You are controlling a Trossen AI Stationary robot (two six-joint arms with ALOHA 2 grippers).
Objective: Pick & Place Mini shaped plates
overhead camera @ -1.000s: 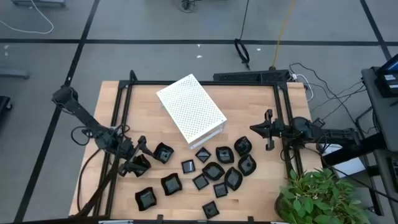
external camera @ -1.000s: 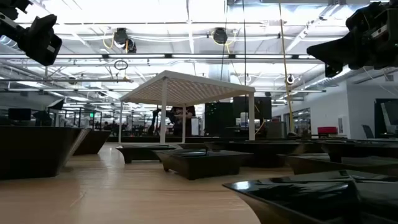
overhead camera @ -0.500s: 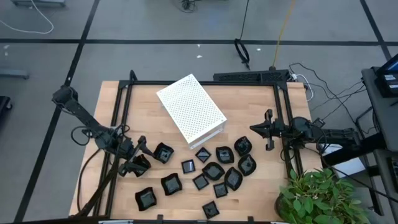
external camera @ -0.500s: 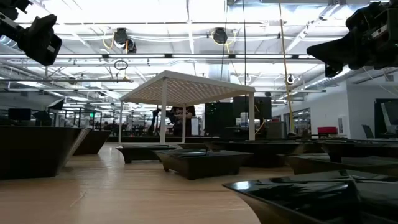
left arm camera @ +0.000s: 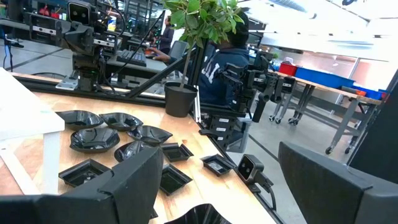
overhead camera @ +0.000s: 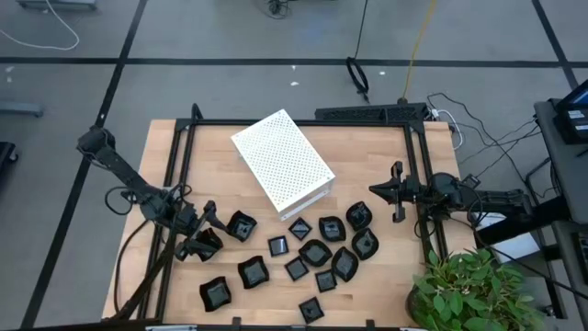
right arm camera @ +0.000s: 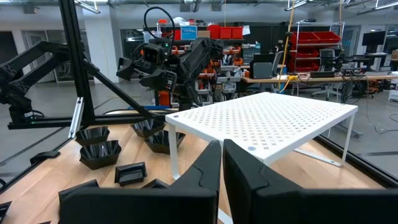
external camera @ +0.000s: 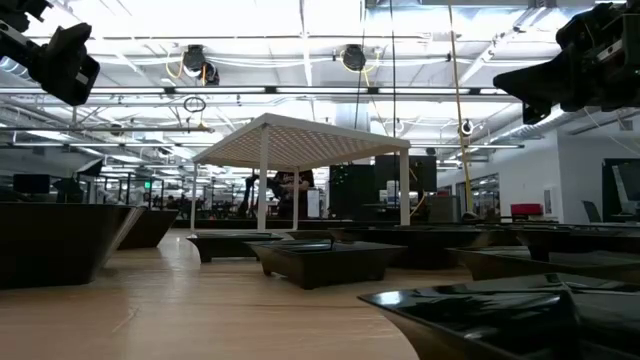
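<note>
Hovering at the lower left of the high view, the left gripper (overhead camera: pixel 204 230) hangs spread wide above a wavy dish, pointing level across the table. The plates (overhead camera: pixel 312 253) lie scattered lower centre below the white box (overhead camera: pixel 281 158). The right gripper (overhead camera: pixel 397 192), fingers pressed together, waits right of centre.

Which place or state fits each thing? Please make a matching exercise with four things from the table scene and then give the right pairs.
Things:
1. white perforated box
2. left gripper
3. right gripper
4. potted plant

Places or states:
A. fingers shut, at the table's right side
B. at the table's front right corner
C. fingers open, above a black mini plate
D. behind the cluster of black plates

Pairs: 1-D, 2-C, 3-A, 4-B
</note>
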